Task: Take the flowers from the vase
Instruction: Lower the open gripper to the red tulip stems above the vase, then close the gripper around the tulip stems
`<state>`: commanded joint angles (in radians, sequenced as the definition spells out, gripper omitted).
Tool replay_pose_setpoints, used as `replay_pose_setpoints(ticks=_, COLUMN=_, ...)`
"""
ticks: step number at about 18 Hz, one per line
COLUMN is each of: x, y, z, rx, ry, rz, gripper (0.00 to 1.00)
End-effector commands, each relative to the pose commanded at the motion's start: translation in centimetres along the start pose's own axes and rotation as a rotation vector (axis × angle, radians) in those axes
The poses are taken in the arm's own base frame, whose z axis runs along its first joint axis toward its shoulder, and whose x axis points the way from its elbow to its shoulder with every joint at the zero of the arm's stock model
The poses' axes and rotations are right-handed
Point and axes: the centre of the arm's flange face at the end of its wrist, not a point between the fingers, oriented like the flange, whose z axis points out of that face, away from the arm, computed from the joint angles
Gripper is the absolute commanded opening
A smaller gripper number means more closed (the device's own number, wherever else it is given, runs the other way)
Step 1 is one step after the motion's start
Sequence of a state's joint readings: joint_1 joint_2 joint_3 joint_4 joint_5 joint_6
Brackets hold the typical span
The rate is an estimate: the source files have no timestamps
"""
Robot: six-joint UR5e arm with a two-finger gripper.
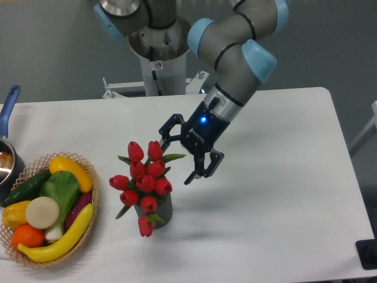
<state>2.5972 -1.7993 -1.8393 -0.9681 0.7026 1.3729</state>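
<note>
Camera: red closed flowers (upright)

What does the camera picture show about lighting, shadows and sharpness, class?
Camera view: soft, even light with no harsh glare on the white table; a faint, diffuse shadow lies on it below the open gripper and beside the vase; the flowers and the basket look reasonably sharp, with little motion blur on the arm.
</note>
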Motion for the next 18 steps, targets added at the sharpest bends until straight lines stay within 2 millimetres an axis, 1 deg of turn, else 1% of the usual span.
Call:
replay_pose_setpoints(ticks=2, x=0.1, y=-0.4, z=0.7, rx=0.001, ry=0.006, rz=0.017, gripper=1.0)
replay_pose_setpoints(ticks=3, x=0.1, y=-0.3, z=1.2, rx=0.0, ry=0.013, rz=0.015, gripper=1.0)
replay_pose_setpoints(ticks=13, x=-0.1, y=-0.5, z=2.5, rx=0.039, ry=0.03, rz=0.031, gripper=1.0)
replay_pose_setpoints(ticks=14, x=0.0, y=-0.6, z=3.1, rx=0.04, ry=0.036, rz=0.038, gripper=1.0)
replay_pose_setpoints(ticks=18, x=-0.3, y=-0.8, z=4.1, rx=0.051, ry=0.044, rz=0.05, gripper=1.0)
